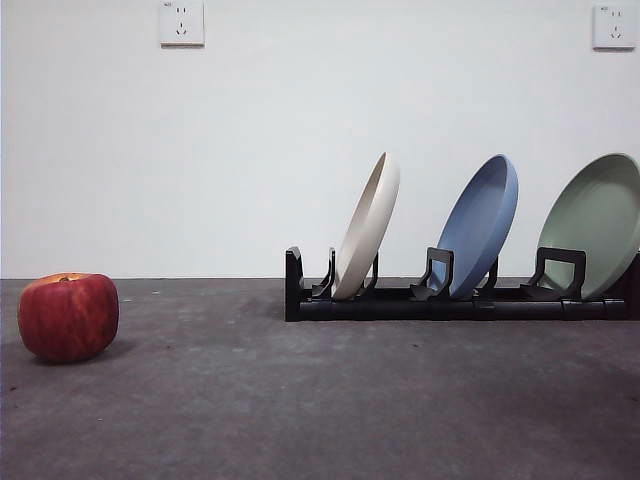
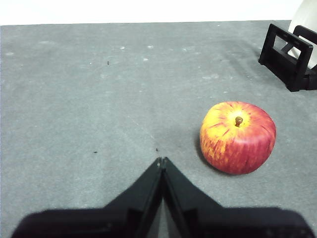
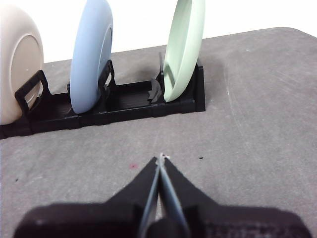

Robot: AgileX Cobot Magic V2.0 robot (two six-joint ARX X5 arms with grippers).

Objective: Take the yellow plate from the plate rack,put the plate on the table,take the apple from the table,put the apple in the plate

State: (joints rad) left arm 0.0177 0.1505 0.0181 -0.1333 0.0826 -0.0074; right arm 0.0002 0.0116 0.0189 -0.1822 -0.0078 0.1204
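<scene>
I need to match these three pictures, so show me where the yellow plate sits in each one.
Front view: the yellow plate leans in the plate rack's leftmost filled slot, left of the blue plate.
Left wrist view: only a pale edge shows at the picture's border, behind the rack's end bracket.
Right wrist view: it is cut off by the picture's edge, beside the blue plate.
Shared landmark: the black plate rack.

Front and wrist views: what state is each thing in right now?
Cream round matte plate: leaning in the black plastic rack.
Blue plate: racked, leaning.
Sage-green plate: racked, leaning.
Red apple: on the dark grey table.
Left gripper: shut, empty.
Right gripper: shut, empty.
</scene>
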